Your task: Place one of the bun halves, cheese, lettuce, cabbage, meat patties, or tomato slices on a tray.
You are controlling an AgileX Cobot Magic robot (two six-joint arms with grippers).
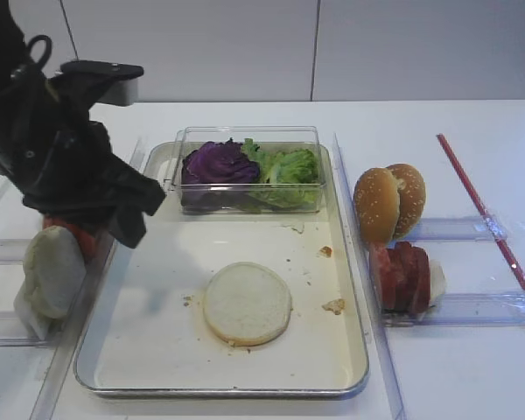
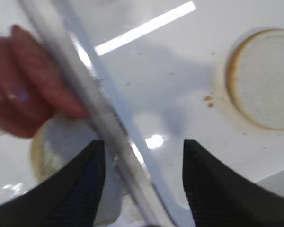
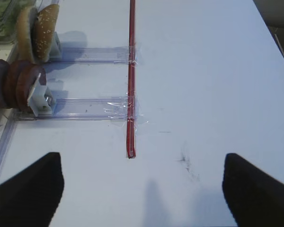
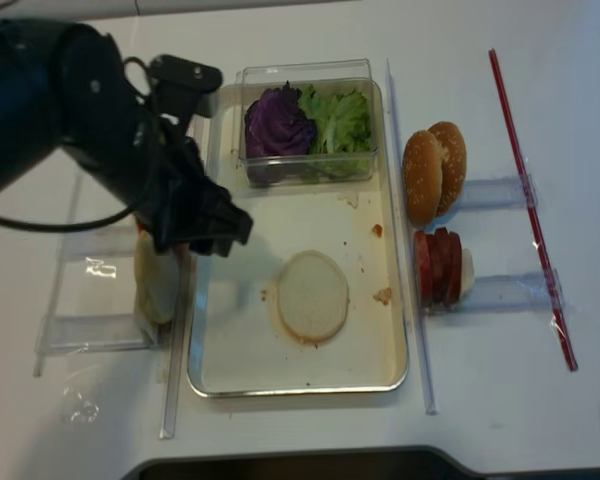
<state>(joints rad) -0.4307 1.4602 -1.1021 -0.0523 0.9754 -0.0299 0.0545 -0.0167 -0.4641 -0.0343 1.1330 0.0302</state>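
Note:
The metal tray (image 1: 350,289) holds one pale bun half (image 1: 247,303) lying flat on its cream floor; the left wrist view shows that bun half (image 2: 267,78) too. My left gripper (image 2: 142,187) hangs open over the tray's left rim (image 2: 109,123), with nothing between its fingers. Just left of it, outside the tray, stand another pale bun half (image 1: 51,271) and red slices (image 1: 70,234). Purple cabbage (image 1: 217,163) and green lettuce (image 1: 284,166) sit in a clear box on the tray's far end. My right gripper (image 3: 142,194) is open over bare white table.
Right of the tray stand sesame bun tops (image 1: 387,203) and a row of dark red round slices (image 1: 402,276) in clear plastic racks (image 1: 472,306). A red strip (image 1: 481,206) is taped to the table at far right. The left arm (image 1: 61,149) hides part of the tray's left rim.

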